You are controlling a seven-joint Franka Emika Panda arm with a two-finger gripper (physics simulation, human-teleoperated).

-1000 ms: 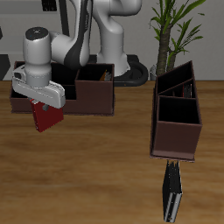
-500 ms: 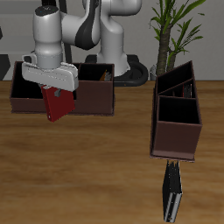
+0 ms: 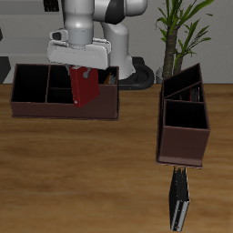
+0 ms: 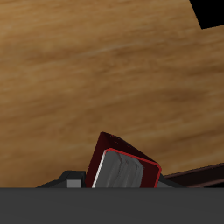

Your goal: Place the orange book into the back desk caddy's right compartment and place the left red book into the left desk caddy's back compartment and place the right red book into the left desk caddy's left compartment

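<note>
My gripper [image 3: 84, 76] is shut on a dark red book [image 3: 85, 90] and holds it in the air, hanging down in front of the back desk caddy [image 3: 36, 107] near its taller end section. In the wrist view the same red book [image 4: 122, 166] shows with its white page edges above bare wood. The left desk caddy [image 3: 182, 141] stands end-on across the table, apart from the gripper. Another dark book [image 3: 179, 202] rests on edge on the table just in front of that caddy, near the table's front edge. I cannot make out the orange book.
A potted plant [image 3: 178, 27] stands behind the left desk caddy. The robot's base [image 3: 123, 55] rises behind the back caddy. Bare wooden tabletop [image 3: 91, 173] lies between the two caddies and toward the front edge.
My gripper has risen and carried the red book sideways along the back caddy, from its low end toward its taller end and the left desk caddy. The book near the front edge has not moved.
</note>
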